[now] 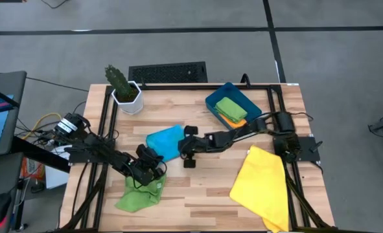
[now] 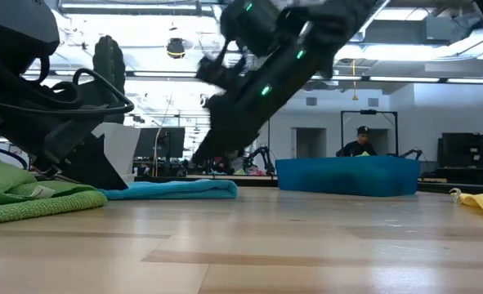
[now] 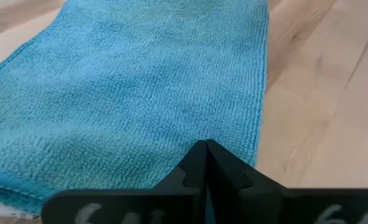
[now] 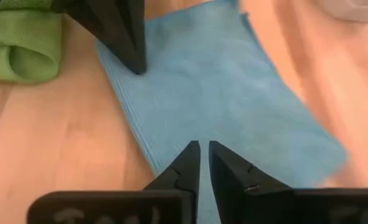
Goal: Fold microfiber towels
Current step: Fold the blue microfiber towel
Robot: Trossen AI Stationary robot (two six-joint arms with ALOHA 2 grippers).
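Note:
The light blue towel lies flat and folded on the table's middle; it also shows in the low view. My left gripper is shut, with its tips at the towel's near left corner. My right gripper stands over the towel's right edge, its fingers a narrow gap apart; I cannot tell whether it touches the cloth. A green towel lies crumpled near the front left. The yellow towel lies at the front right. A green towel and the orange towel lie in the bin. My left gripper has its shut fingertips on the light blue towel's near left corner, slanting down from the table's near left. No cloth shows between the fingers in the left wrist view. The towel lies flat on the table.
The teal bin stands at the back right. A potted cactus stands at the back left. Bare wood shows between the blue and yellow towels. A person is in the room far behind the table.

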